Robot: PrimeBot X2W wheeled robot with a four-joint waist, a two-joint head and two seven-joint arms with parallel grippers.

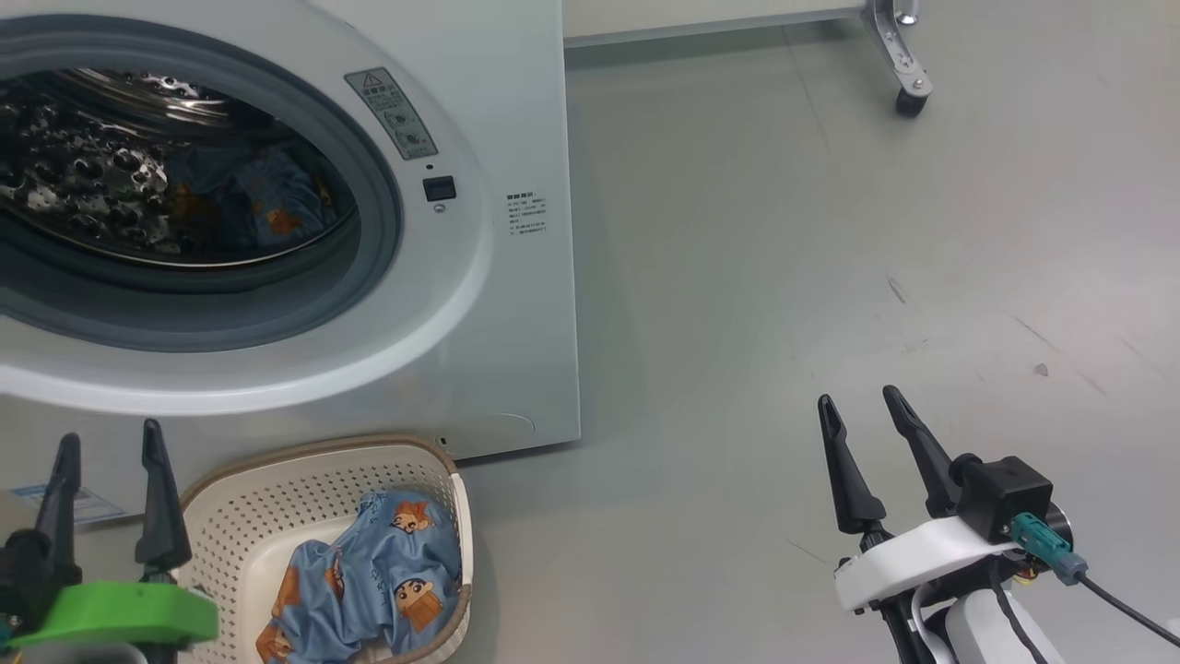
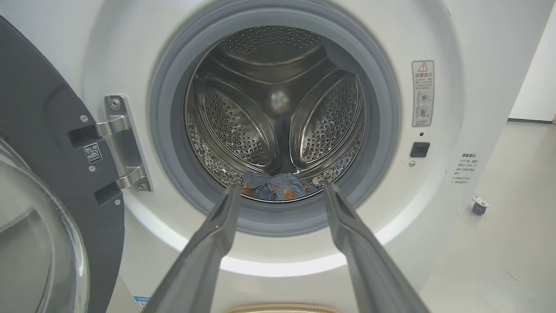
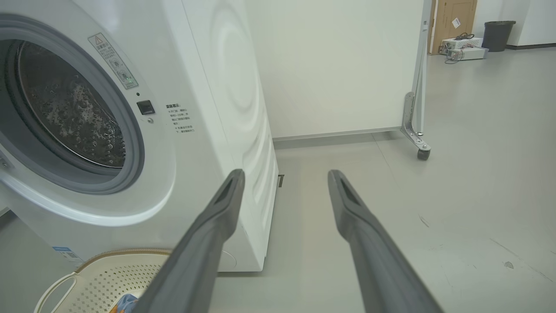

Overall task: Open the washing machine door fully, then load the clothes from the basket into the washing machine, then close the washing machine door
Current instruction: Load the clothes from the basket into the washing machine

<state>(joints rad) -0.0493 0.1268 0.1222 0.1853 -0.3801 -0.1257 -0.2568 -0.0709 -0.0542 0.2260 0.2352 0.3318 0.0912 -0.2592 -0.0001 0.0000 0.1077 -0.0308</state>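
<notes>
Right now both of our grippers stand with their fingers spread wide and nothing between them. Our left gripper (image 1: 109, 441) hovers low, just left of the basket (image 1: 304, 456), and its wrist view looks straight into the drum (image 2: 278, 100). Our right gripper (image 1: 859, 398) hangs well off to the right over bare floor (image 1: 830, 277), which we judge keeps it clear of the loading path. The washing machine door (image 2: 39, 143) is swung wide on its hinge (image 2: 124, 143), so the mouth of the washing machine (image 1: 516, 323) is unobstructed. The basket sits just beside the machine's foot, below the opening, which should make each lift short. Some of the clothes (image 1: 378, 572) lie heaped at the basket's right end, and another blue piece rests on the drum floor, so we take loading as partly done. The basket's raised rim and the grey rubber seal (image 2: 173, 174) could snag trailing fabric, and the open door crowds our left side. A castor (image 1: 911, 100) on a frame stands far back, well out of the way.
</notes>
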